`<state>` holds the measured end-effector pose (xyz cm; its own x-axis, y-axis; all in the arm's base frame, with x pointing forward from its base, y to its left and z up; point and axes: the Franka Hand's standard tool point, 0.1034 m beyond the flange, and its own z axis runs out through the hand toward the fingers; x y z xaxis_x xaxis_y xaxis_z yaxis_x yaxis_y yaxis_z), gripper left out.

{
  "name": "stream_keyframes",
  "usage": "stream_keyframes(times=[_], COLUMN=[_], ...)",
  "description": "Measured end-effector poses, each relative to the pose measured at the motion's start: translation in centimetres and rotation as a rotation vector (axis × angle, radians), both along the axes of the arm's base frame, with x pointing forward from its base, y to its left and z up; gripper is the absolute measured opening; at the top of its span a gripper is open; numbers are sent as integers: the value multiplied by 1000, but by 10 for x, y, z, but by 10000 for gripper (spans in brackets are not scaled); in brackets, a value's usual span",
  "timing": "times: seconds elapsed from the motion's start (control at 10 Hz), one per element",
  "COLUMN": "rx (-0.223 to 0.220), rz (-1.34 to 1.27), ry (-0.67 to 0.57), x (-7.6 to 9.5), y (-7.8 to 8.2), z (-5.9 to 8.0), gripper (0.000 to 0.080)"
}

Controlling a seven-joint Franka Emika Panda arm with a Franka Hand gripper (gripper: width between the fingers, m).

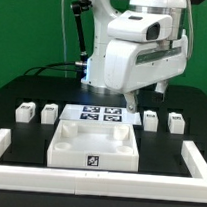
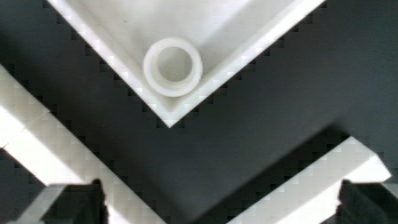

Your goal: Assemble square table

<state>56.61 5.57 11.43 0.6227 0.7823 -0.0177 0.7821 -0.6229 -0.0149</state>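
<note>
Bright even light, wrist view soft, perhaps defocused

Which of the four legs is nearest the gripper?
The inner leg of the pair on the exterior view's right, beside the marker board; the other three lie farther from the gripper.

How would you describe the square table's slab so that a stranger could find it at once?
Find the low white wall around the black surface. In the exterior view, the slab lies midway along its near side, just inside it, with the marker board behind. Unlike that flat board of several tags, it has raised ribs and one tag.
</note>
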Motion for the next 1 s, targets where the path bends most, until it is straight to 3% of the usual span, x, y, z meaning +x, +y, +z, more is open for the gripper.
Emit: stream_keyframes(times=[1.0], rx=[0], rz=[31], ry=[4], x=[-3], y=[-3], z=[0], gripper=[650])
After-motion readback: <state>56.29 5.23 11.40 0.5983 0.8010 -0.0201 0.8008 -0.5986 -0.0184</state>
